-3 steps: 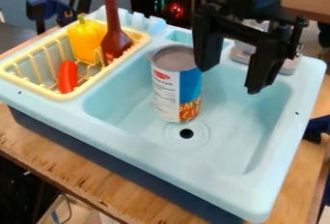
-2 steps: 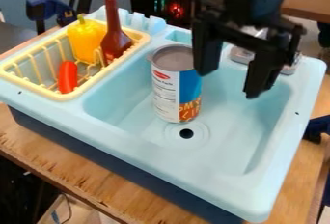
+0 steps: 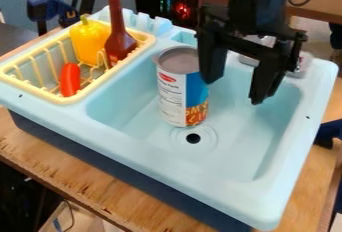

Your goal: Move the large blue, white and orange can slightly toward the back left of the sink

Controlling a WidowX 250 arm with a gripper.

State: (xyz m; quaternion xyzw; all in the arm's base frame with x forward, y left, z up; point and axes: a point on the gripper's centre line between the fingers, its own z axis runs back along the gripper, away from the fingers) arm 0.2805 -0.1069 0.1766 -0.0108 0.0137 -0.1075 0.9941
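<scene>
Hanging the black two-finger gripper [image 3: 233, 92] at a slant over the far part of the basin of a pale blue plastic toy sink [image 3: 170, 171]. Released, with both fingers spread well apart and pointing down. Nearest to a tall cylindrical can [image 3: 175, 91] with a grey top and a white, blue and orange label. Overlapping the can's upper edge with one finger in the camera view, but too hard to judge for contact. Standing upright inside the basin, in the case of the can, just behind the round drain with a dark hole [image 3: 193, 138].

Resting at the left of the sink, as a pale yellow plastic dish rack [image 3: 100, 82] with slatted sides. Holding inside it a yellow bell-pepper-shaped toy with a green stem [image 3: 88, 41], a smooth orange-red elongated toy [image 3: 69, 80] and a reddish-brown long-necked bottle [image 3: 119, 41]. Leaning slightly, in the bottle's case, just beside the pepper-shaped toy. Partly hidden behind the gripper, as a grey faucet fixture [image 3: 302, 65] at the sink's far edge. Supporting the sink from below, as a light brown wooden tabletop [image 3: 80, 181]. Visible near the far left corner, as a dark blue clamp [image 3: 49, 8].
</scene>
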